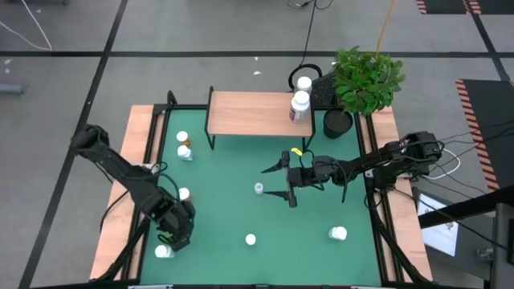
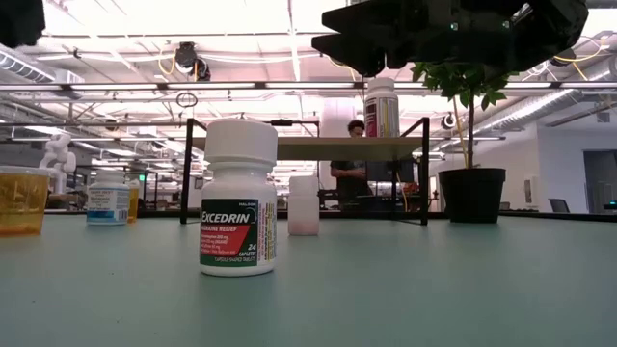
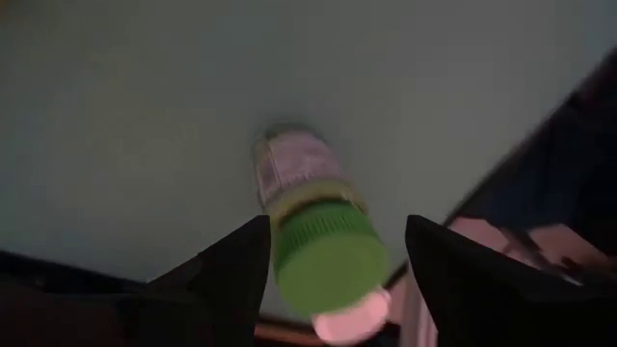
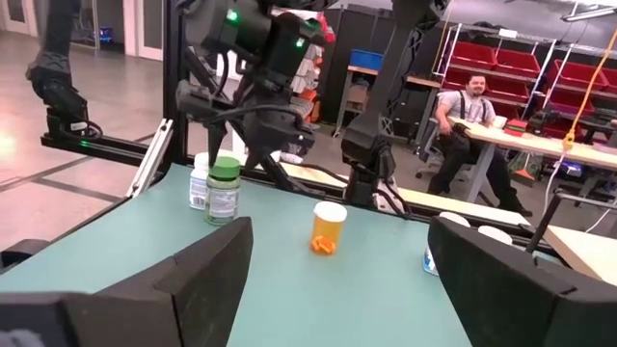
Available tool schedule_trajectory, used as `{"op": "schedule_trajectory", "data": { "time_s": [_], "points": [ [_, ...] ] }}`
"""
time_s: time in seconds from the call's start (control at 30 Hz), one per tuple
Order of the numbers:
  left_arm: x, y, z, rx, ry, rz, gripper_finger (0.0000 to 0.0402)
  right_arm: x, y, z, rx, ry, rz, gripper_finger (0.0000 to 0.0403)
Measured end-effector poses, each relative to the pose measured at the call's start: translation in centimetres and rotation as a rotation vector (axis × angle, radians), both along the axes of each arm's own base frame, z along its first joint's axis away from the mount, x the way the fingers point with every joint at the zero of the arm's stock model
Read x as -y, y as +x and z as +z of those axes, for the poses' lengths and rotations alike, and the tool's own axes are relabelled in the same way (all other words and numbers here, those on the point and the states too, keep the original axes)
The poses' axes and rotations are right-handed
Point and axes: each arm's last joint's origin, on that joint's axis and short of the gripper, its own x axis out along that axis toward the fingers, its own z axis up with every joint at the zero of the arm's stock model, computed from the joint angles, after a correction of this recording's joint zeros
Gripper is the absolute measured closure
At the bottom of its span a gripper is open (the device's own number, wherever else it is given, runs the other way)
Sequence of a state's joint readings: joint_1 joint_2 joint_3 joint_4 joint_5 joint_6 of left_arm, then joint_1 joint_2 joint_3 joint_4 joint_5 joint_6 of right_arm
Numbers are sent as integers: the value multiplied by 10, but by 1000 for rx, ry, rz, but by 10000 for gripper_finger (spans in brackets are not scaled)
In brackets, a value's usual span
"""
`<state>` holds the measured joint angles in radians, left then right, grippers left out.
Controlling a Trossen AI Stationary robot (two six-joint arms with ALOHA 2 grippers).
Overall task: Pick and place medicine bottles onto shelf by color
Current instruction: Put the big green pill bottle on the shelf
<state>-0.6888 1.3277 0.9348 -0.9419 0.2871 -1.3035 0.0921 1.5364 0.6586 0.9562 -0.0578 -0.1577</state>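
Left gripper (image 3: 328,260) spread, green-capped bottle (image 3: 313,226) between fingers; right gripper (image 1: 279,181) spread, small bottle (image 1: 259,189) well below.

Overhead ceiling strips glare white in low view; Excedrin bottle (image 2: 238,198) sharp, room behind soft. Left wrist view dim and blurred; green-capped bottle (image 3: 318,226) out of focus. High view evenly lit, faint shadows on desk (image 1: 241,201).

Two dark jointed arms, black-fingered claws, perhaps a yellow tag.
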Motion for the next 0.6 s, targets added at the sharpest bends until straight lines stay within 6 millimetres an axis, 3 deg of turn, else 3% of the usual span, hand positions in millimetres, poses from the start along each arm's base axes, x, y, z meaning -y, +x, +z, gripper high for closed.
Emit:
{"op": "schedule_trajectory", "data": {
  "time_s": [0.17, 0.3, 0.43, 0.6],
  "points": [
    [-2, -2, 5, 13, -3, 51, 158, 0, 0, -1, -8, -2, 0, 94],
    [1, 1, 3, 126, 90, 68, 158, 0, 0, -1, -11, -3, 0, 94],
    [8, 4, 3, 183, 52, -3, 158, 0, 0, -1, -11, -3, 0, 94],
    [7, 0, 3, 87, -17, -48, 158, 0, 0, -1, -11, -4, 0, 94]
  ]
}}
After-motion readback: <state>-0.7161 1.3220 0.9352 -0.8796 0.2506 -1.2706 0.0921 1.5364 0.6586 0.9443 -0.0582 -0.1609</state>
